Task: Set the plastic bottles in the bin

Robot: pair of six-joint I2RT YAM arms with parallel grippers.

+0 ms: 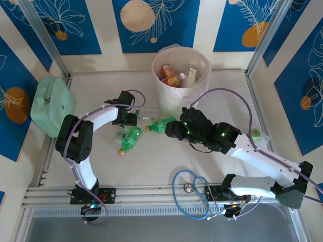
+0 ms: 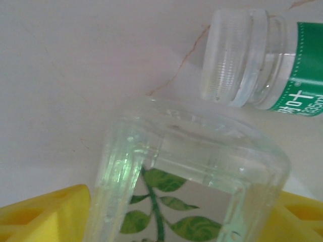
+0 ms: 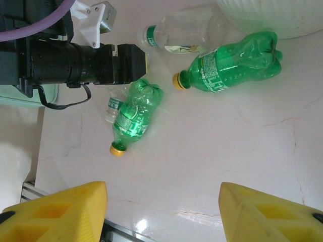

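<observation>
My left gripper (image 2: 184, 214) has its yellow fingers (image 2: 48, 217) closing on both sides of a clear bottle (image 2: 192, 166) with a green leaf label. A second clear bottle (image 2: 262, 65) with a green label lies just beyond it. In the top view the left gripper (image 1: 130, 120) sits among the bottles left of the bin (image 1: 202, 83), which holds several bottles. One green bottle (image 3: 133, 116) with a yellow cap lies by the left gripper (image 3: 136, 60). Another green bottle (image 3: 232, 63) lies close to the bin (image 3: 272, 17). My right gripper (image 3: 164, 212) hangs open over the table by the bottles.
A mint-green case (image 1: 50, 106) stands at the left wall. A blue cable loop (image 1: 194, 189) lies by the front rail, and a small green roll (image 1: 257, 133) sits near the right wall. Bare table stretches in front of the bottles.
</observation>
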